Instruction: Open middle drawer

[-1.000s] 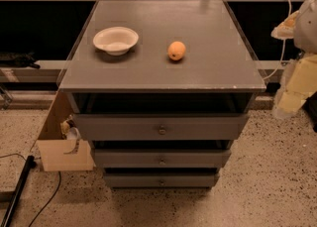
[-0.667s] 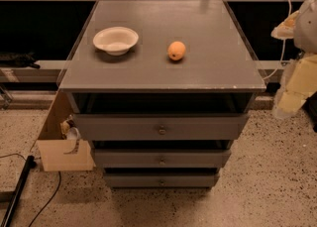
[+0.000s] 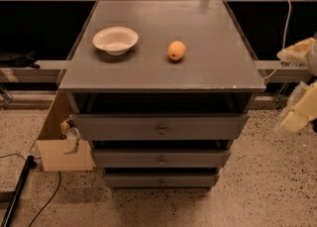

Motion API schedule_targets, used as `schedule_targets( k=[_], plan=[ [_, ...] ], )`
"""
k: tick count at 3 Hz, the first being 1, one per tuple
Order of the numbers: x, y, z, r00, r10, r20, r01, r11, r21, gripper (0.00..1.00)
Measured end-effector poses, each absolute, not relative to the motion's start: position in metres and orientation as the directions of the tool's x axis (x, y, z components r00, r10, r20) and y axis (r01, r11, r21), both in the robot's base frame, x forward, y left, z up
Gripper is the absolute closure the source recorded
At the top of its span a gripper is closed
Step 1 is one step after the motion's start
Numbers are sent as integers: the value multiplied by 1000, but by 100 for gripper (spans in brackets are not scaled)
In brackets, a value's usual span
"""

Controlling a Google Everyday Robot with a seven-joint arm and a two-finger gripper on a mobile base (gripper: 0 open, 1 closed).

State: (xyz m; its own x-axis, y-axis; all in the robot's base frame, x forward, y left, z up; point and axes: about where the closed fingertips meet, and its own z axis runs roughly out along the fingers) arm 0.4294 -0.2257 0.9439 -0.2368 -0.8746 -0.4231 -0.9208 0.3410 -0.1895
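The dark grey cabinet has three drawers in its front. The middle drawer is the second one down, with a long flat front and a small round metal knob at its centre. Its front sits in line with the drawers above and below, and no interior shows. The top drawer and the lowest drawer are also pushed in. My gripper is a pale cream shape at the far right edge, beside the cabinet and well apart from the knobs, higher than the cabinet top.
A white bowl and an orange fruit sit on the cabinet top. A cardboard box leans against the cabinet's left side. A black cable lies on the speckled floor at the lower left. Metal rails run behind.
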Motion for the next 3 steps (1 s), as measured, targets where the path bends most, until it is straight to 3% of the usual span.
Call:
schedule_targets(
  k=[1, 3],
  plan=[
    [409, -212, 900, -285, -793, -539, -917, 389, -88, 0],
    [387, -165, 819, -301, -794, -528, -937, 350, 8, 0]
  ],
)
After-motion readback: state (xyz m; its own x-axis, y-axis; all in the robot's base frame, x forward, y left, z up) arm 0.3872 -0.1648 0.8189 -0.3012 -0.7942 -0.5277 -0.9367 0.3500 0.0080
